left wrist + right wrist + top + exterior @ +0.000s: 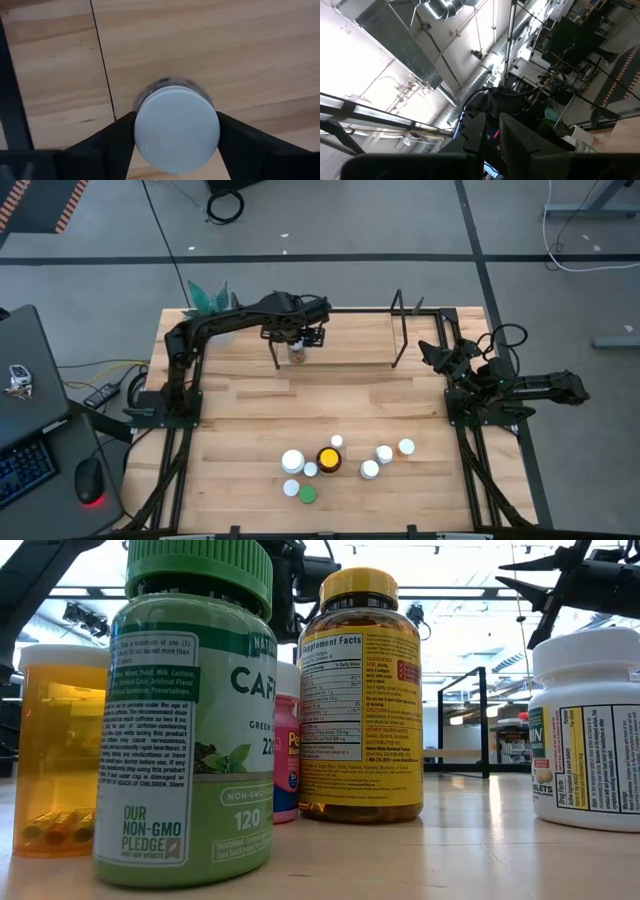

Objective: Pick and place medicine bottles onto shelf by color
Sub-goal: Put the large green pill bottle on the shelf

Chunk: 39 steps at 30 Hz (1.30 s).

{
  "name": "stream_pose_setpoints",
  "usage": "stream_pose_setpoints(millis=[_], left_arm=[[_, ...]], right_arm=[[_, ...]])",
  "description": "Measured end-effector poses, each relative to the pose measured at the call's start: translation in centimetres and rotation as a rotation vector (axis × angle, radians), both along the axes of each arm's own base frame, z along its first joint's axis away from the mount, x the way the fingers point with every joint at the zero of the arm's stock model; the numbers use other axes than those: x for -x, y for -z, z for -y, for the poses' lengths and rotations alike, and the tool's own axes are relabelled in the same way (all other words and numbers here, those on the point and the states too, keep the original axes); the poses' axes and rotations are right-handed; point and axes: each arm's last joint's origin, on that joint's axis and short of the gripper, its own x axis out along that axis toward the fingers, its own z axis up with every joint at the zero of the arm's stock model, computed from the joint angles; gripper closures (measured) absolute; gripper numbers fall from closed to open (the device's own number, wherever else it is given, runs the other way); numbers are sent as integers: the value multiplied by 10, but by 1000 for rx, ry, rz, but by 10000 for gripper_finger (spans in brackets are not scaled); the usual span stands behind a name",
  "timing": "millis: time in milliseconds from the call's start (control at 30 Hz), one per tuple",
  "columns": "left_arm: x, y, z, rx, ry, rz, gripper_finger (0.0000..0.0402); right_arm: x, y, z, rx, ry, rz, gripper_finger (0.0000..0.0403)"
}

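Wooden table carries shelf, bottle cluster, plant.

The high view looks straight down on the whole table, while the low view sits at tabletop height, close against the medicine bottles and facing the shelf, which both views share. The left wrist view points down, very near a white bottle cap. The right wrist view tilts up at the ceiling.
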Motion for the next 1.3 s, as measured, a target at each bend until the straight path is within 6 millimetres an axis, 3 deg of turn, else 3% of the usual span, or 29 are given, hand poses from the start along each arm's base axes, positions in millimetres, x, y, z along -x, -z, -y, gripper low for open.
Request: stream_pose_setpoints(millis=[567,1000,1300], left_arm=[[0,3,-2,-25,-7,-17,35],[0,2,-4,-82,19,-44,28],[-1,1,-6,-164,132,-93,28]], right_arm=[[0,0,0,-1,-2,0,342],[0,0,0,0,2,-3,342],[0,1,0,-1,3,-8,342]])
